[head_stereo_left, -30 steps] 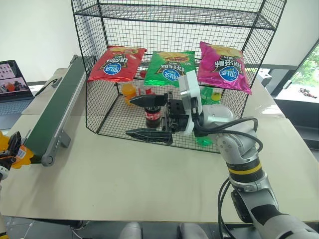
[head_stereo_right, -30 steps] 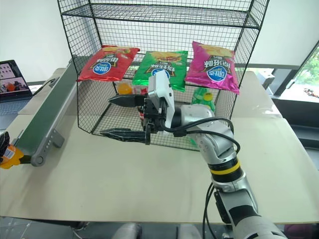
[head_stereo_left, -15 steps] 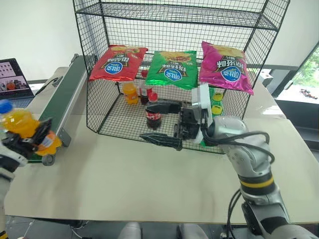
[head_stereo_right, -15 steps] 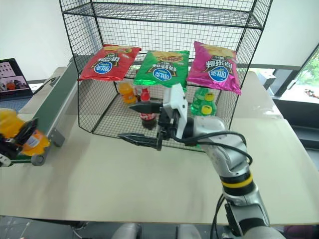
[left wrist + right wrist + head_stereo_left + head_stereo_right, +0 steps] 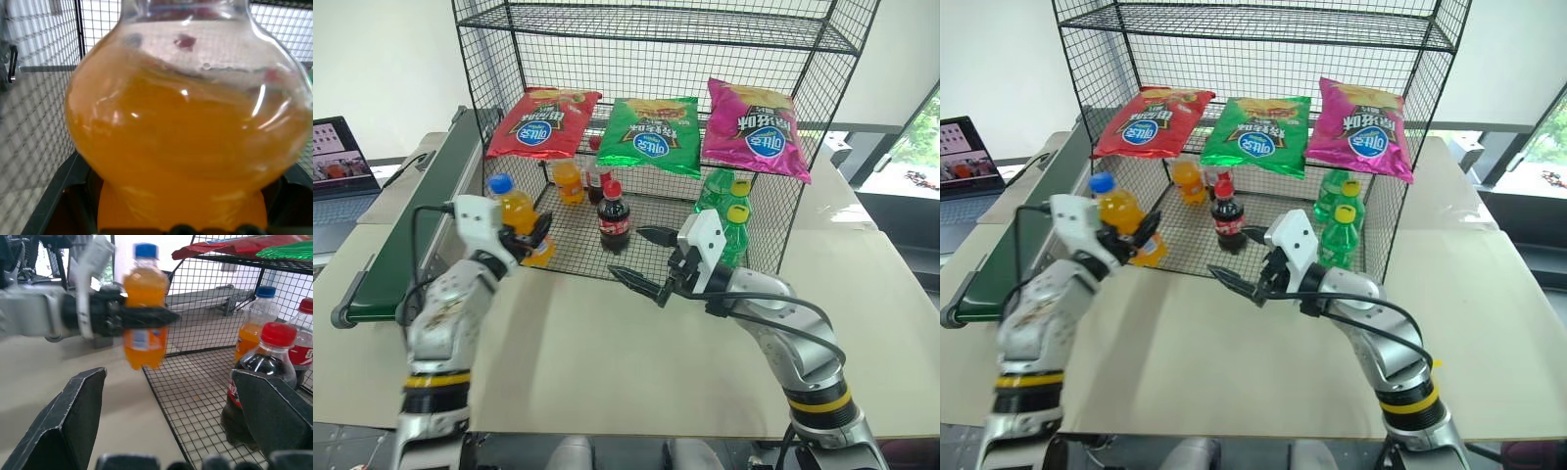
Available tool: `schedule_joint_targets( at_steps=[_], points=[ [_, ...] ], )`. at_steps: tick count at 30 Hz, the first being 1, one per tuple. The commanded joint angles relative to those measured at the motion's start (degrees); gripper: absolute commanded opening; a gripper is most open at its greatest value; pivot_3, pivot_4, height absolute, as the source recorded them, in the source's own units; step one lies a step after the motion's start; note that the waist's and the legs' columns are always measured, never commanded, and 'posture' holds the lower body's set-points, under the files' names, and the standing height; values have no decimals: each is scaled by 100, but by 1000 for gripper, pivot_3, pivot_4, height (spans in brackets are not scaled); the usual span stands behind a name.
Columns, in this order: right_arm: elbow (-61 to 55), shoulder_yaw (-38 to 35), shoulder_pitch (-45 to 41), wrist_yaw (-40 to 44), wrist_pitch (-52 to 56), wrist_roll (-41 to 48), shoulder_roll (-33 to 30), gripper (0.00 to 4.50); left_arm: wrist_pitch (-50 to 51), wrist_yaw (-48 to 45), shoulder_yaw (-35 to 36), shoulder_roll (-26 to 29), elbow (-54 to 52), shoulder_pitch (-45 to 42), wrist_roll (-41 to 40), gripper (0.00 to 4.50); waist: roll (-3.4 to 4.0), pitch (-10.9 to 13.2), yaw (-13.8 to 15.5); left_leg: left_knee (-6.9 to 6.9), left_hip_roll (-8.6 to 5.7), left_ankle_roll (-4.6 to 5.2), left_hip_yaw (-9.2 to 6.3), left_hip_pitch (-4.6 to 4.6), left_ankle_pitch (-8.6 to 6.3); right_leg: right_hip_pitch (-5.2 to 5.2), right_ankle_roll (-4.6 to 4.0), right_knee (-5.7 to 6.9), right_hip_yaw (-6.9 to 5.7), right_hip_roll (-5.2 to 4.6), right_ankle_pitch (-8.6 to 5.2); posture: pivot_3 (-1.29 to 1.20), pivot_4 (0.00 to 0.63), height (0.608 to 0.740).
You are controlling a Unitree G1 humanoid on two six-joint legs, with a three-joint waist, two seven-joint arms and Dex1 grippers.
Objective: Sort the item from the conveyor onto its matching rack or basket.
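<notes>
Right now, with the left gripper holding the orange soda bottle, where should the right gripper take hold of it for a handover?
Probably the shoulder just under the blue cap. The left gripper is clamped around the orange soda bottle at its label band, leaving the upper part free. The bottle stands nearly upright, so the open right gripper could come in level from its own side, fingers straddling the neck.

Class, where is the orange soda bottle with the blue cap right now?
In the head views the orange soda bottle is held in the left gripper at the left front corner of the wire rack, between the conveyor and the cola bottle.
</notes>
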Motion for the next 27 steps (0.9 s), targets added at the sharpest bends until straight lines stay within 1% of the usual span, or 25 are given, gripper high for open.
schedule_joint_targets(
  at_steps=[1,4,8,12,16,20,21,22,24,27],
  points=[
    [85,76,-78,-182,-265,-306,58,4500,-1136,168,-47,-223,1121,-718,536,3049,-1,0,-1,0,0,0,0,-1,0,0,0,0,0,0,0,0,150,738],
    [163,143,-54,-265,-319,-487,76,4500,-1865,388,-114,-441,2218,-1286,904,3049,-3,1,0,-2,1,1,0,-2,0,-2,1,-2,0,1,0,0,150,738],
    [153,118,-11,-393,-309,-620,124,4500,-2723,639,-91,-590,3663,-1899,1255,3049,-4,1,1,-3,-2,1,0,-5,0,-2,3,-2,-1,0,0,0,150,738],
    [102,47,-18,-485,-258,-650,184,4500,-3200,909,-88,-618,4600,-2191,1489,3049,-4,1,-9,-4,-1,1,0,-3,0,-2,4,1,-1,0,0,0,150,738],
    [63,-5,-32,-536,-210,-629,210,4500,-3376,1097,-24,-611,5089,-2313,1543,3049,-4,1,-17,-5,-1,2,0,-2,0,-3,5,4,-1,1,0,0,150,738],
    [60,-41,-74,-544,-176,-597,211,4500,-3510,1063,69,-618,5313,-2369,1472,3049,-4,1,-9,-1,-1,1,-1,0,1,-1,7,7,-1,0,-1,0,150,738],
    [72,-62,-94,-549,-169,-573,230,4500,-3517,1021,99,-613,5313,-2361,1440,4090,-4,1,-9,0,-2,1,-1,0,1,0,7,7,-1,0,-1,0,150,738],
    [92,-81,-119,-553,-168,-557,250,4500,-3518,966,131,-611,5295,-2345,1406,4458,-4,1,-9,0,-2,1,-1,0,1,0,7,7,-1,0,-1,0,150,738],
    [126,-96,-159,-541,-170,-549,269,4500,-3505,861,175,-611,5242,-2309,1360,4458,-3,1,-8,0,-2,1,-1,0,1,0,7,9,-1,0,-1,0,150,738],
    [213,-93,-219,-501,-165,-507,330,4500,-3385,666,177,-615,4864,-2047,1309,4458,-2,0,-14,0,-2,1,-1,0,1,0,7,9,-1,0,0,0,150,738]
  ],
)
